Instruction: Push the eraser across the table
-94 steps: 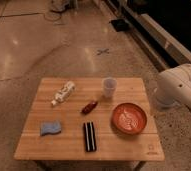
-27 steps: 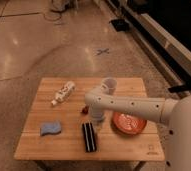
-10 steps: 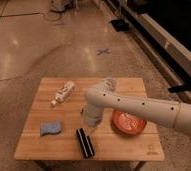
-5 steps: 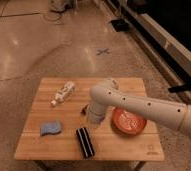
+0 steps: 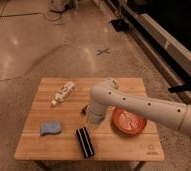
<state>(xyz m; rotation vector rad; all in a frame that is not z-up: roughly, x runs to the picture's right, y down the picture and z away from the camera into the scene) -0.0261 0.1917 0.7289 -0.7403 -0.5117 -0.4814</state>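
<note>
You've got the gripper [image 5: 95, 118] mid-frame over the table [image 5: 139, 149], just behind the eraser [image 5: 84, 143] at lower centre. Sponge [image 5: 50, 128] sits left of the eraser, bowl [image 5: 128, 121] right of the gripper, bottle [image 5: 63, 93] upper left.

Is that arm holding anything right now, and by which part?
Nothing seems held, though I cannot tell for sure. The gripper sits low over the table, just beyond the eraser, which lies flat.

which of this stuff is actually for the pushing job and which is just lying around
For the job:
eraser
table
pincer, down by the eraser's far end

Just lying about:
blue sponge
white bottle
red bowl
small red object
</note>
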